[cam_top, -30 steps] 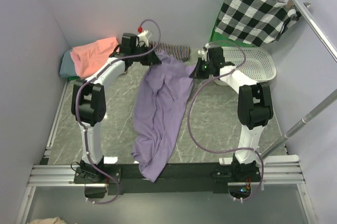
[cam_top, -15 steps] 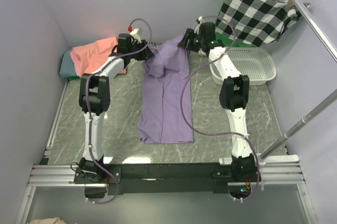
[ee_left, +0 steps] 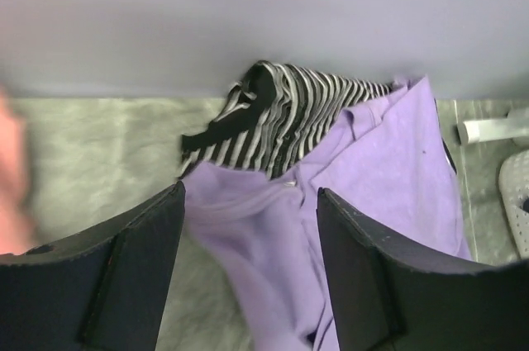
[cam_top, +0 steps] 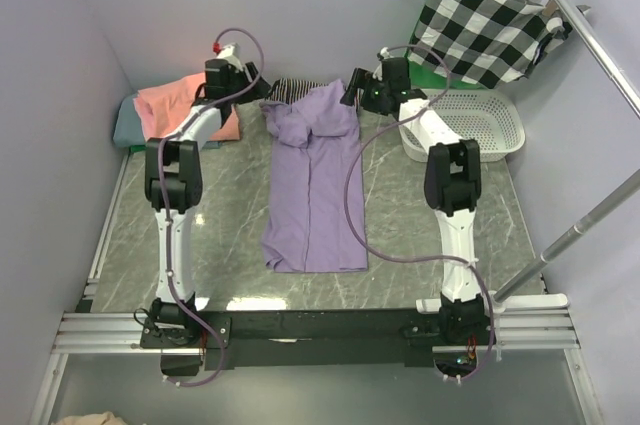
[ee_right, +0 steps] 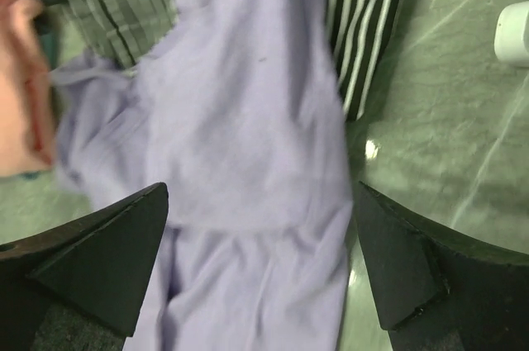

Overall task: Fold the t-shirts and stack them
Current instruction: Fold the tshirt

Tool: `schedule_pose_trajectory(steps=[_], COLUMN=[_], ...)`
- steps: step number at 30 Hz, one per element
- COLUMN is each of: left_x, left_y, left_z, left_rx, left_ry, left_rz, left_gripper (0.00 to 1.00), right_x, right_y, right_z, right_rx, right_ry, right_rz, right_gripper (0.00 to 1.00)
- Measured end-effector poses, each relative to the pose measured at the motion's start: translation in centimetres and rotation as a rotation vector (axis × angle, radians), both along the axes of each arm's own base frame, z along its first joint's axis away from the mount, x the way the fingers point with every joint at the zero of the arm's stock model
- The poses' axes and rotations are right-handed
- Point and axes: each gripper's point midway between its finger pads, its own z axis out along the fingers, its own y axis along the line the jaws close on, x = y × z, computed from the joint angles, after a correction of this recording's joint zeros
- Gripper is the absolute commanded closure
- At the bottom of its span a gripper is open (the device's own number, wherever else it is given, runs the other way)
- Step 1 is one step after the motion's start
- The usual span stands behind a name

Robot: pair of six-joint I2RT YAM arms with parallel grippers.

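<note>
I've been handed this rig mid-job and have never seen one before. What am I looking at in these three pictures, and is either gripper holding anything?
Two robot arms are bolted at the near edge of a table. The wide picture looks down from above and behind them. The other two come from a camera on each wrist, so the dark shapes at the bottom are that arm's own fingers. A lavender t-shirt lies lengthwise in the middle, its far end against a striped cloth. A salmon t-shirt lies far left, partly over a grey-teal one. A white basket stands far right, with a checked cloth hanging above it. The left gripper and right gripper are over the lavender shirt's far end, jaws open, holding nothing.
</note>
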Motion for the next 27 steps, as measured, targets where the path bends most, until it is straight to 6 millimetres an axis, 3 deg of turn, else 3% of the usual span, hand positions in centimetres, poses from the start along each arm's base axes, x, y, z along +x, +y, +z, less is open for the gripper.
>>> schedule_pose_trajectory(steps=[2,4,7,9,11,14,17,20,24,27], left_x=[-0.6,-2.5,-7.2,-10.7,-13.0,-15.7,-20.4,-26.7,-33.7,-37.5], left_y=[1.1,2.0,2.3,1.5,0.1,-2.5,-3.9,-5.3,-6.3,-5.5], left_z=[0.8,1.4,2.1,2.5,2.9,2.3,-1.2,-4.5,-5.4,-5.0], left_rx=[-0.006,-0.02,-0.048,-0.059,-0.07,-0.098,-0.083,-0.036,0.005,0.001], left_ry=[0.0,0.023,0.068,0.092,0.107,0.148,0.26,0.393,0.468,0.477], left_rz=[0.019,0.036,0.049,0.037,0.006,-0.067,-0.102,-0.135,-0.169,-0.147], left_gripper=[0.29,0.29,0.2,0.21,0.28,0.27,0.26,0.26,0.26,0.26], right_x=[-1.4,-3.1,-7.4,-10.7,-14.1,-18.0,-22.2,-27.2,-32.8,-35.2], right_y=[0.2,0.4,1.1,1.9,2.7,3.3,3.0,2.7,2.3,1.4], right_z=[1.6,2.9,3.8,3.8,2.7,0.0,-3.4,-6.4,-7.4,-7.2], right_rx=[0.001,-0.007,-0.018,-0.018,-0.02,-0.032,-0.08,-0.155,-0.214,-0.215], right_ry=[-0.01,-0.011,0.011,0.035,0.082,0.164,0.27,0.369,0.422,0.429], right_rz=[0.023,0.046,0.09,0.13,0.176,0.235,0.263,0.285,0.311,0.284], right_gripper=[0.0,0.0,0.0,0.0,0.0,0.0,0.0,0.0,0.0,0.0])
